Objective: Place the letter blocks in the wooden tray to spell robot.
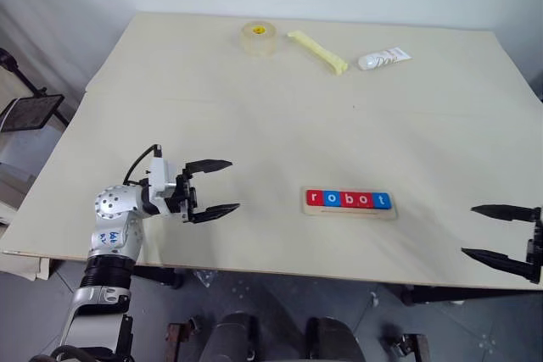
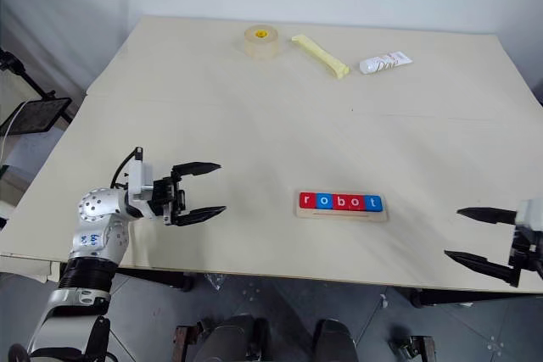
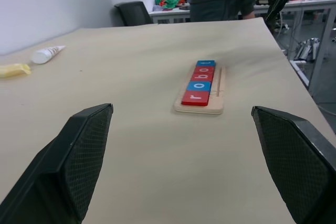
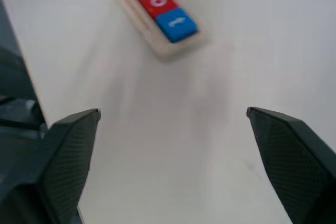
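The letter blocks sit in one row inside the wooden tray, reading r, o, b, o, t from left to right, the o after the r and the t blue, the rest red. The tray lies flat on the table, near its front edge and a little right of centre. By the look of it the word is finished, so the main danger now is disturbance.

The right gripper hangs over the near right edge of the table, well apart from the tray, jaws wide and empty. The left gripper hovers to the left of the tray, also apart from it, jaws wide and empty, pointing toward it. A sweep of either arm across the table could nudge the light tray or knock a tile out of line, most likely the end tiles r or t.

Far across the table lie a roll of tape, a yellow strip and a white tube, too distant to interfere.
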